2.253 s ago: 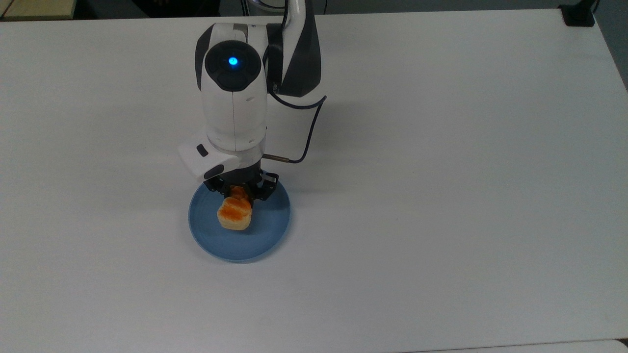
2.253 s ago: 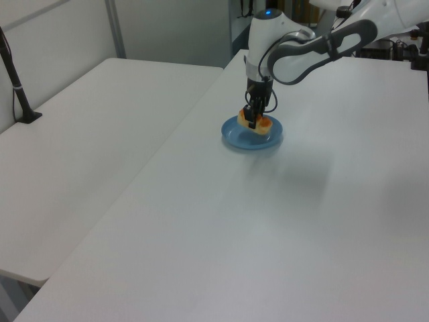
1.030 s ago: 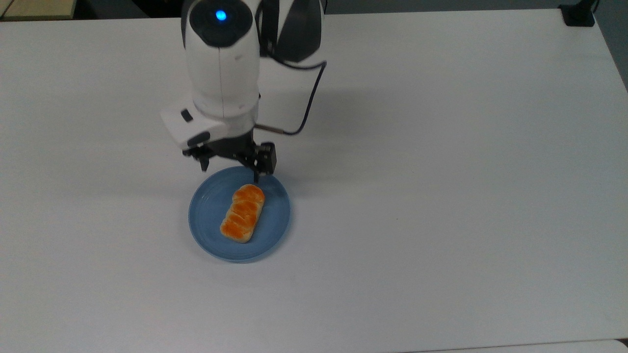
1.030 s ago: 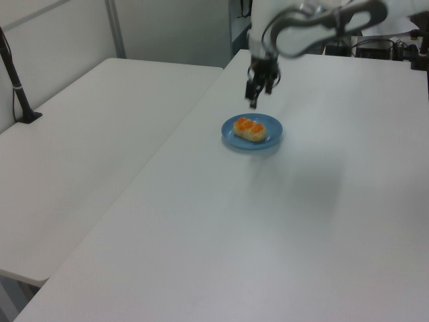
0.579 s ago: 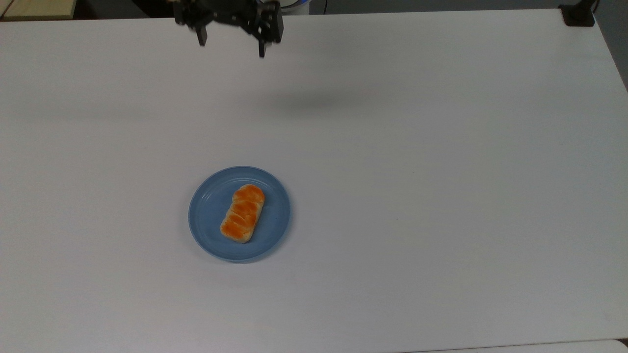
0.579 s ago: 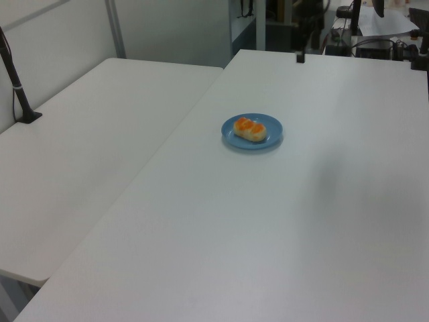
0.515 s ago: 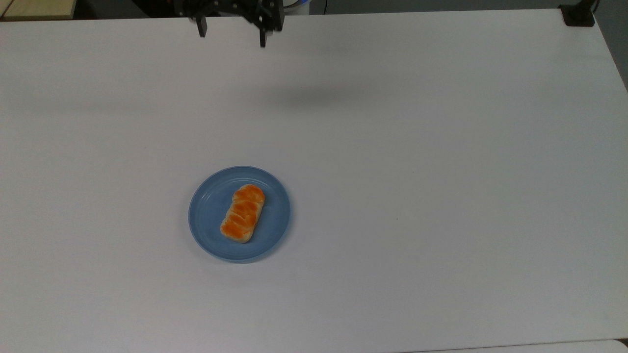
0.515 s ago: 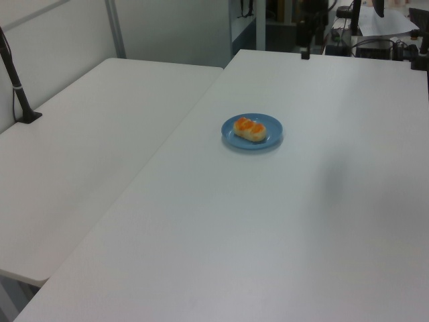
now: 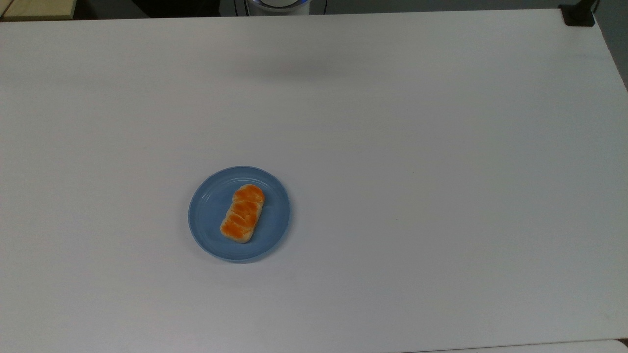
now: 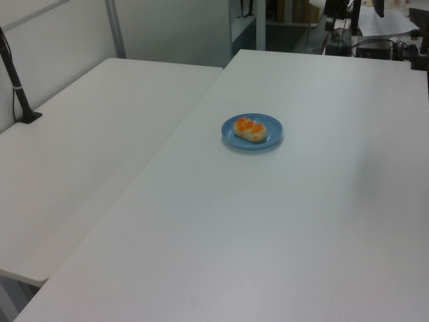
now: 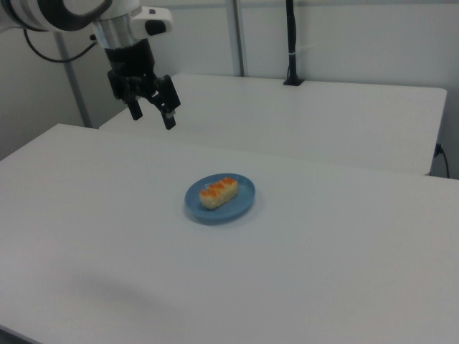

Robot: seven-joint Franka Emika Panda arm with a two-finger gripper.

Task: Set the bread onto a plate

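While the white table (image 9: 392,147) spreads across nearly all of the top view, we see it again in the left view (image 10: 301,221) and the right view (image 11: 215,287), with a second white table (image 10: 80,134) standing just beside it and reaching away behind it in the right view (image 11: 323,115). We find the arm (image 11: 64,14) at the right view's upper left, white with a dark band, raised well above the tabletop. Its gripper (image 11: 152,112) hangs downward from the wrist, and we see its two dark fingers (image 11: 134,109) spread wide with nothing between them.

Below the fingers and well apart from them, near the right view's middle, the plate (image 11: 220,198) lies flat on the table; we also see it in the top view (image 9: 208,220) and the left view (image 10: 271,137). The bread (image 11: 217,192) lies on the plate, lower than the fingertips and touched by neither of them. We see it lengthwise near the plate's middle in the top view (image 9: 242,213), orange-brown top up, its ends short of the rim, and likewise in the left view (image 10: 249,129).

A dark post (image 10: 17,90) stands on the second table, far from the fingers.
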